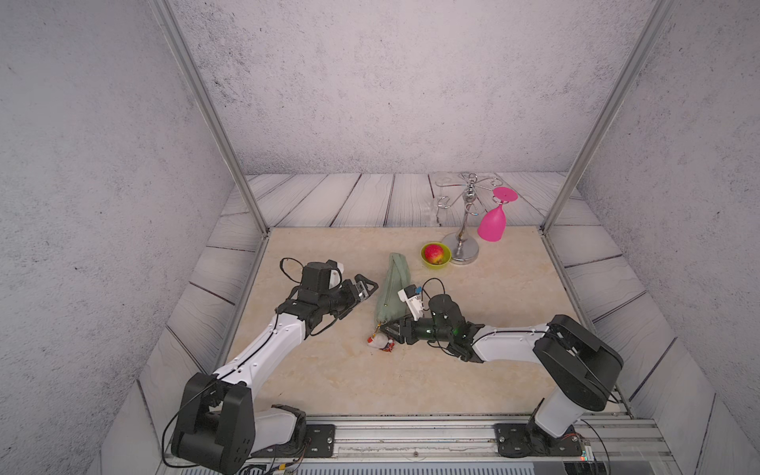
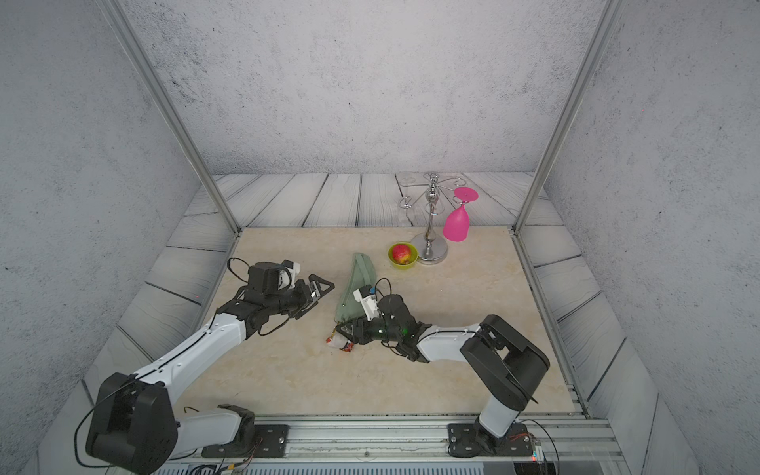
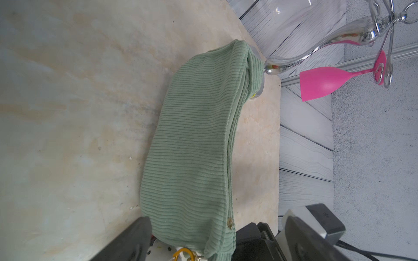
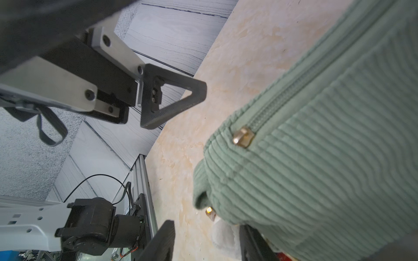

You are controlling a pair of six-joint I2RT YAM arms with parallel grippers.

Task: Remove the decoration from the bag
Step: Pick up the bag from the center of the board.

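Observation:
The sage-green ribbed bag lies mid-table with its zipper up, and it lies in the middle of the left wrist view. At its near end lies the decoration, a small white plush with red parts, joined to the bag by a gold clasp. My right gripper is low at that end with its jaws partly apart. The white plush lies against one finger and bare table shows beside the other. My left gripper hovers open left of the bag, holding nothing.
A lime-green bowl holding a red-and-yellow fruit stands beyond the bag. Beside it is a chrome glass stand with a pink glass hanging upside down. Metal frame posts rise at the table's back corners.

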